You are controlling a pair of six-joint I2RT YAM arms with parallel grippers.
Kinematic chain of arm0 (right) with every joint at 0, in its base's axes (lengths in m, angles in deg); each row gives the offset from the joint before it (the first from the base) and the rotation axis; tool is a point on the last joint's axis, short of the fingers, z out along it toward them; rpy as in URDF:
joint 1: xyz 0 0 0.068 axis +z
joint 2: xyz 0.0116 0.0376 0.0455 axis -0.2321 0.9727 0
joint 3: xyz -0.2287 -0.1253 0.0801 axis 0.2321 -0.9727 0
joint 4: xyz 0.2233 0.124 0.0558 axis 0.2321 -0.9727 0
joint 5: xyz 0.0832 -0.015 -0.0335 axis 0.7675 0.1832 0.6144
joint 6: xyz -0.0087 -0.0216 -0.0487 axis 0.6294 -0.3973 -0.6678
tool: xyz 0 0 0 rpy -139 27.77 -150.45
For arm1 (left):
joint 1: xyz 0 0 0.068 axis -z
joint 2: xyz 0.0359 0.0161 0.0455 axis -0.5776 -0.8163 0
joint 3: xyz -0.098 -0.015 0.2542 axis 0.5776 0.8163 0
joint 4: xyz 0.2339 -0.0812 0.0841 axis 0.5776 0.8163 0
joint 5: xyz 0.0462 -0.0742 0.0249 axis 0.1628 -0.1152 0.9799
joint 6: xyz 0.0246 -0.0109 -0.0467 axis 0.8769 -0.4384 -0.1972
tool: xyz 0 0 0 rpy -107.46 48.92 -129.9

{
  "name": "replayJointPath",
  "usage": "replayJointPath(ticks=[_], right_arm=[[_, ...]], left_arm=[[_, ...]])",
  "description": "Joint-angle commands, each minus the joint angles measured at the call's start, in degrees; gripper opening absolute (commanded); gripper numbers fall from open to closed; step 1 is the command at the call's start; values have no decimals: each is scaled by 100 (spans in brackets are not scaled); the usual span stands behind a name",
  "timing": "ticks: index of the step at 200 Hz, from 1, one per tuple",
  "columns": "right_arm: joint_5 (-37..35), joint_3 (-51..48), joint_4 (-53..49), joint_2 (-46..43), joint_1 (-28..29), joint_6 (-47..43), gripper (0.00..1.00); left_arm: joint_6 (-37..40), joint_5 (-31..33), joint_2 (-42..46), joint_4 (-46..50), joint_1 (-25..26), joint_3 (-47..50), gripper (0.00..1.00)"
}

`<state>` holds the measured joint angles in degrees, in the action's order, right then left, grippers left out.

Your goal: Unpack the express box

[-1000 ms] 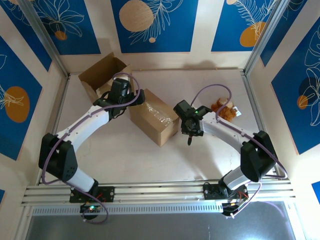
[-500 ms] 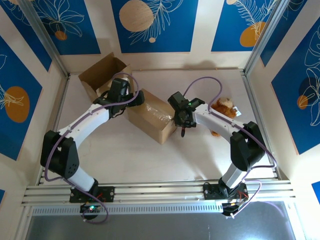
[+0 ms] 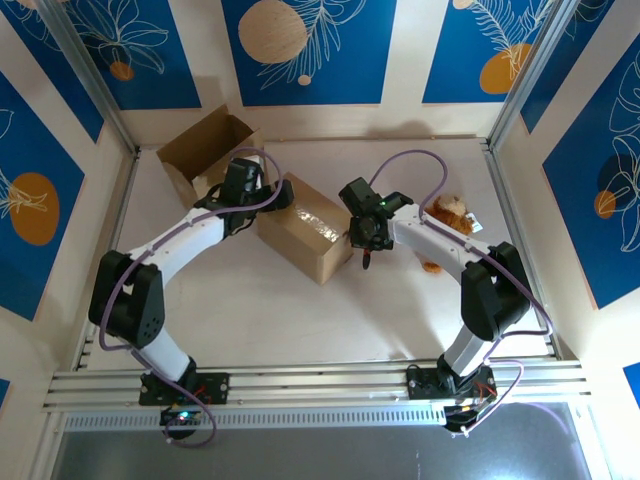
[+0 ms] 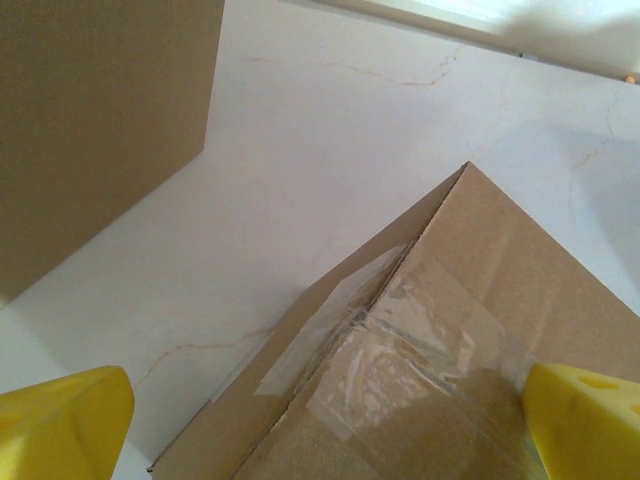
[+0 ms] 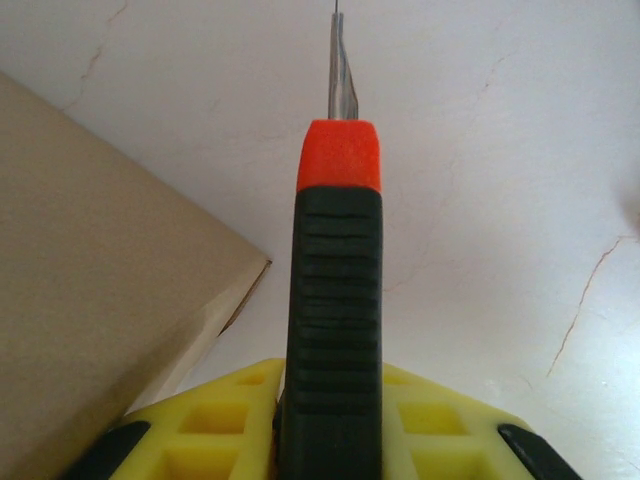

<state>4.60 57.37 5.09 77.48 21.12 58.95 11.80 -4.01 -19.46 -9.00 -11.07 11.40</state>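
Observation:
The taped brown express box [image 3: 305,228] lies at the table's middle, with clear tape [image 4: 400,350] along its top seam. My left gripper [image 3: 272,196] hangs over the box's far-left end, its yellow fingers [image 4: 60,425] spread wide and open on either side of that corner. My right gripper [image 3: 365,238] is at the box's right end, shut on a box cutter [image 5: 335,300] with a black ribbed handle, orange collar and thin blade. The blade points at bare table just right of the box corner [image 5: 90,330], not touching it.
An open, empty-looking cardboard carton [image 3: 205,150] stands at the back left, its flap [image 4: 100,120] close to my left gripper. An orange-brown plush toy [image 3: 447,215] lies at the right, behind my right arm. The table in front of the box is bare.
My right gripper has carried the cutter leftward to the box's right end. The left gripper has shifted slightly over the box's far-left corner, and the box has turned a little.

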Motion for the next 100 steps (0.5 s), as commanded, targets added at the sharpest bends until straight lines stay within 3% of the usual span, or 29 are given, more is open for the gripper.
replayJointPath(ticks=[1,53,100], right_arm=[[164,3,109,-21,68,29,0],[182,-32,105,-20,164,39,0],[188,-46,154,55,131,5,0]], left_arm=[[15,-26,-167,-99,-56,230,100],[-95,-38,-110,-566,-56,663,100],[79,47,299,-241,-57,303,100]])
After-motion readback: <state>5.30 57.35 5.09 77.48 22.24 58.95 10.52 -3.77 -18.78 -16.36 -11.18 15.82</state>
